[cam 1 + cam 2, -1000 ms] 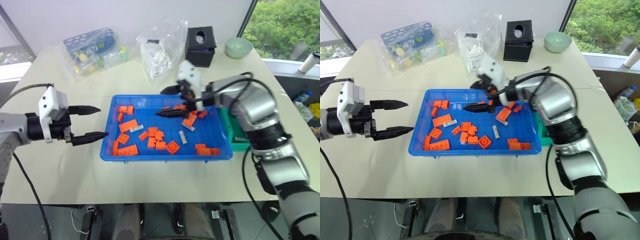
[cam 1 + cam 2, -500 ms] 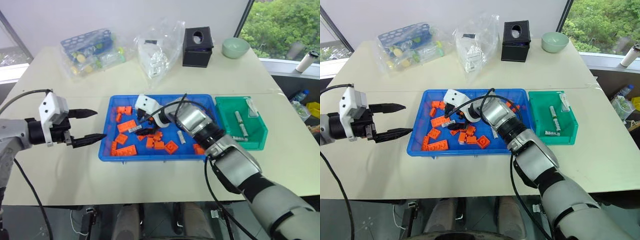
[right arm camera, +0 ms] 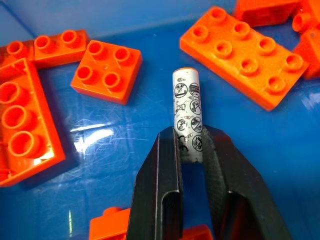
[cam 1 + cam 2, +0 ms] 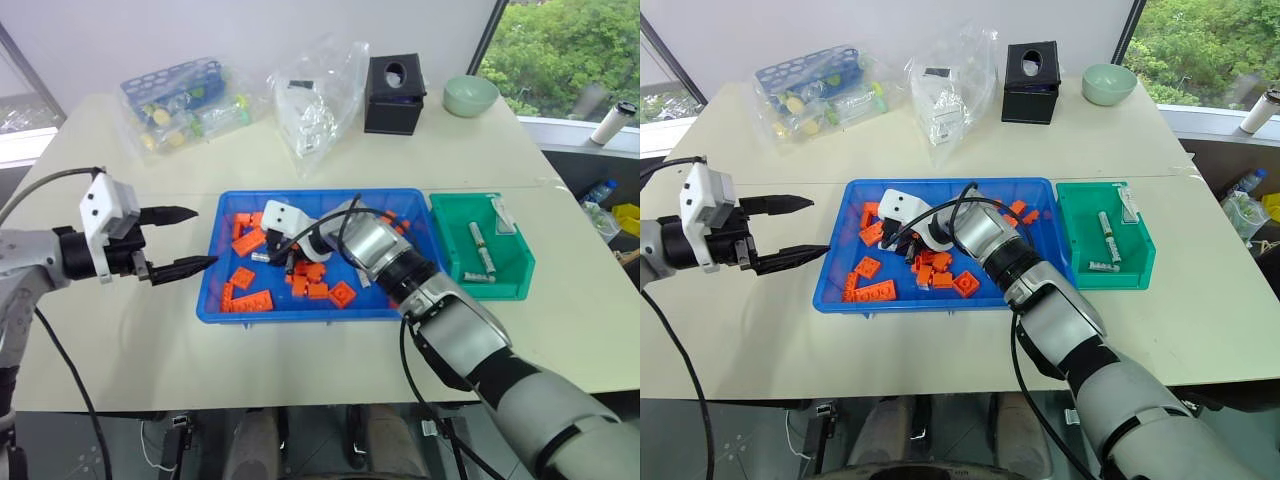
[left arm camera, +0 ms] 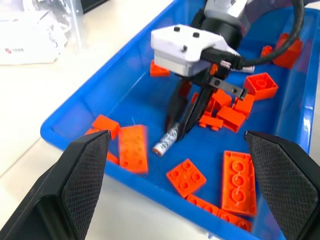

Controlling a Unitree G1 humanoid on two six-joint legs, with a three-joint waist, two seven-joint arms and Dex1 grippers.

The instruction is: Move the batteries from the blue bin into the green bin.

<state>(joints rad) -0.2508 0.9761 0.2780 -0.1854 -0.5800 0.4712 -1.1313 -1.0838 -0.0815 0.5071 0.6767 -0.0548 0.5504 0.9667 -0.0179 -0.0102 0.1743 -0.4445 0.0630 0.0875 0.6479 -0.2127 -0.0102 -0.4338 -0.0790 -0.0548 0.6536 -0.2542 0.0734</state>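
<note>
Right claw is down inside the blue bin, in its left half, fingers pinched tight on one battery. The cell lies flat on the bin floor, its printed label facing up, one end protruding past the fingertips. Orange bricks lie around it without touching it: a long eight-stud brick to one side, a four-stud brick to the other. From the left wrist view, the same cell sits at the tips of the right claw's black fingers, beside a loose orange brick.

Left claw is held above the surface, just outside the blue bin's left wall, pointing toward the bin. Its two fingers are spread wide with nothing between them.

Green bin sits touching or just beside the blue bin's right end. Three batteries already lie in it: two end to end along the middle, one near the front wall.

Far side of surface: blue perforated basket in a plastic bag at the left, a clear bag of white items in the middle, a black box with a round hole, and a pale green bowl at the right.
</note>
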